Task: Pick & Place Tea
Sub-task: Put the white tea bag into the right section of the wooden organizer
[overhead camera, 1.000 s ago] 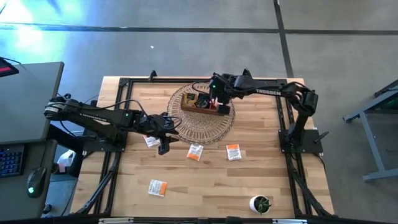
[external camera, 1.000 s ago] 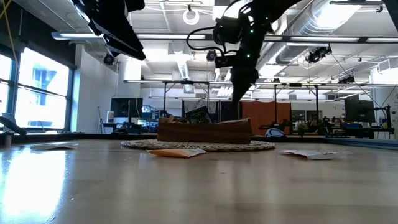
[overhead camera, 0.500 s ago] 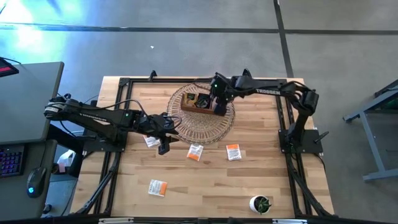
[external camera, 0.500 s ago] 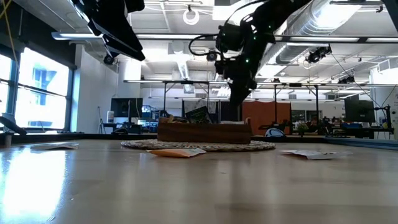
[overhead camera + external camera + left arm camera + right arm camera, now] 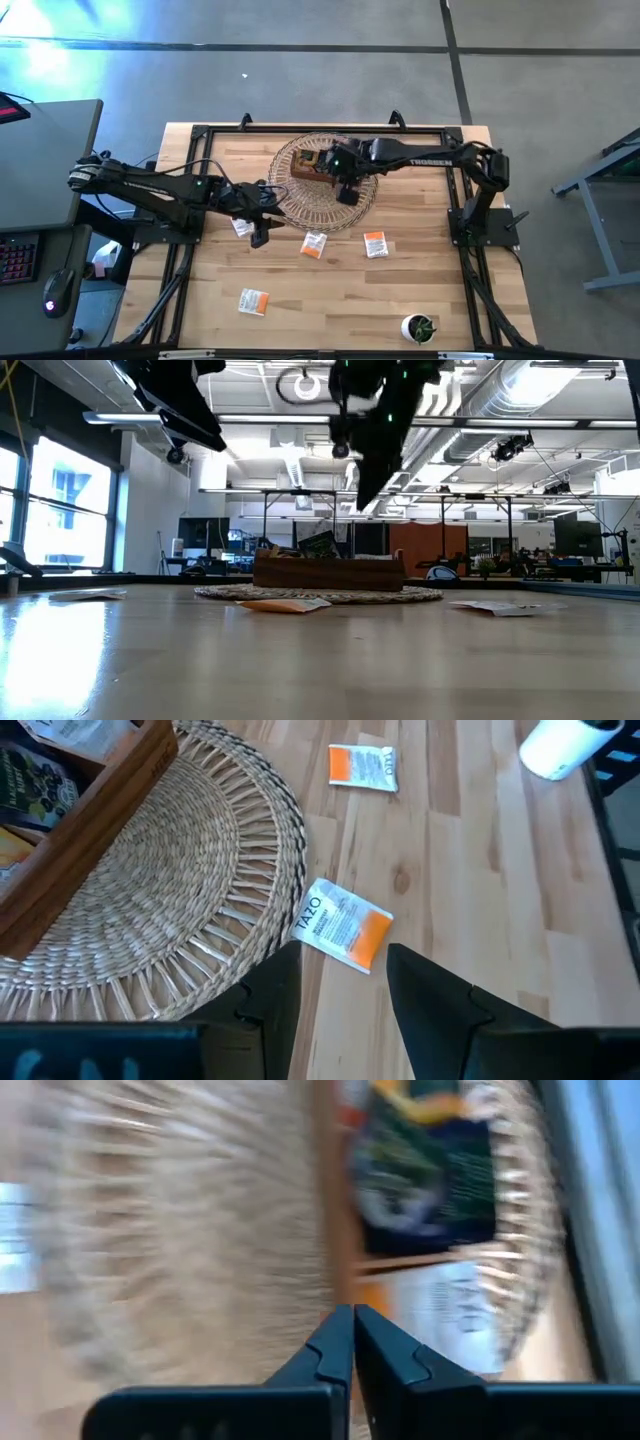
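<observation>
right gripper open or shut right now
Shut and empty: in its wrist view the right gripper has its two dark fingers pressed together above the woven mat.

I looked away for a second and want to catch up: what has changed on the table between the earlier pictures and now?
The right pincer pulled back from over the brown wooden tray toward the near rim of the round woven wicker mat, rose, and shut empty. The left pincer stayed open by the mat's edge. The white-and-orange paper tea sachets on the light wooden table did not move.
</observation>
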Action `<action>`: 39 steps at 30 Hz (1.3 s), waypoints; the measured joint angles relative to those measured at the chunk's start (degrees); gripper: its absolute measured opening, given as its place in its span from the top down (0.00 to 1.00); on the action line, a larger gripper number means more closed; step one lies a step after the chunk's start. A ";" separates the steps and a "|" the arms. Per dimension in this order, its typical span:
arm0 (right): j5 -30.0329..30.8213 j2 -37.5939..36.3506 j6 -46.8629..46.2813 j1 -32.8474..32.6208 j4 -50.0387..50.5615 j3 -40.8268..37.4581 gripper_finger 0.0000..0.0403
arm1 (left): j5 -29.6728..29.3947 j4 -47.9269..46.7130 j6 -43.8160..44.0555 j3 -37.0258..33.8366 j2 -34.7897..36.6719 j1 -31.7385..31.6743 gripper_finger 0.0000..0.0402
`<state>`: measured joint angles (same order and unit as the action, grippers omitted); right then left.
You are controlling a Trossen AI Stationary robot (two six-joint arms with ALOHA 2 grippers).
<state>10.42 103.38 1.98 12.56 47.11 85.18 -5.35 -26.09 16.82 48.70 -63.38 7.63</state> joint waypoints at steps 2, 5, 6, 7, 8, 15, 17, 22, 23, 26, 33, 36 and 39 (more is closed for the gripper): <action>-1.57 -0.01 -1.64 -3.55 3.60 2.54 0.95 | 0.01 -2.06 0.18 0.01 1.18 0.01 0.63; -2.41 -0.01 -2.03 -10.11 7.45 4.23 0.93 | -1.29 -3.04 0.24 0.01 1.89 0.01 0.63; -2.50 -0.01 -2.00 -12.36 8.18 4.01 0.92 | -1.55 -3.56 0.25 0.01 2.10 0.01 0.63; -2.57 -0.03 -2.11 -14.50 8.69 3.52 0.91 | -1.60 -4.21 0.24 0.01 2.31 0.01 0.63; -2.82 -0.03 -2.54 -16.61 8.85 2.75 0.89 | -1.65 -4.36 0.23 0.01 2.46 0.01 0.63; -1.77 -0.03 -13.27 -27.01 6.28 -5.39 0.73 | -1.69 -4.35 0.00 0.01 2.43 0.01 0.63; -1.15 -0.03 -18.06 -28.54 6.74 -7.77 0.68 | -1.71 -4.32 0.00 0.01 2.43 0.01 0.63; -2.53 -0.03 -25.60 -30.98 7.10 -12.48 0.57 | -1.80 -4.28 0.02 0.01 2.43 0.02 0.63; -2.62 -0.03 -26.27 -31.49 7.12 -13.31 0.56 | -1.78 -4.30 0.10 0.01 2.43 0.03 0.63; -0.88 -0.04 -25.91 -33.09 6.52 -15.89 0.53 | -1.83 -4.24 0.20 0.01 2.43 0.01 0.63; -0.55 -0.10 -25.49 -35.08 0.98 -23.98 0.54 | -1.83 -3.93 0.34 0.01 2.41 -0.08 0.63; 1.50 -0.44 -25.13 -35.24 -2.09 -26.74 0.55 | -1.83 -3.95 0.59 0.01 2.39 -0.08 0.63; 1.86 -0.51 -24.03 -34.92 -2.45 -28.17 0.57 | -1.83 -3.89 0.61 0.01 2.39 -0.08 0.63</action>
<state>12.28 102.88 -22.05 -22.35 44.67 57.01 -7.18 -29.98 17.43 48.71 -60.99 7.55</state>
